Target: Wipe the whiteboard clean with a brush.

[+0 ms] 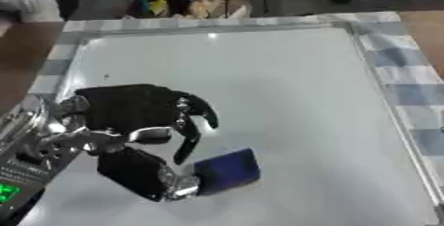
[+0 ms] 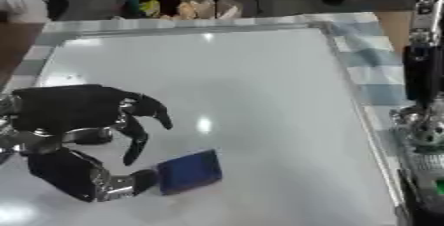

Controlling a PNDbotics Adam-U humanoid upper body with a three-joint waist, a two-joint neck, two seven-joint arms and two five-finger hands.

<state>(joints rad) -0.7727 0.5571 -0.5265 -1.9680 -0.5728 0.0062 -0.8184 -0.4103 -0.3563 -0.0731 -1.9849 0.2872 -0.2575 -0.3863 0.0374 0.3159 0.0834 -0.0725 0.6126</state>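
Left hand [image 1: 138, 121] low at the left, fingers curled downward, thumb extended, right forearm upright at right edge

L hand [image 1: 130, 121] over lower-left of whiteboard [image 1: 286, 96], fingers curled downward, thumb tip touching blue brush [image 1: 227, 170]. Brush flat on board, just right of thumb. Board surface looks white w/ glare spots. Checked cloth [image 1: 408, 71] under board, showing along right edge.

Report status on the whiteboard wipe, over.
Left hand over the whiteboard, thumb against the blue brush, fingers curled above it. Right hand partly visible, above its arm at the right edge. Board has a small dark mark at upper left, nothing in the way.
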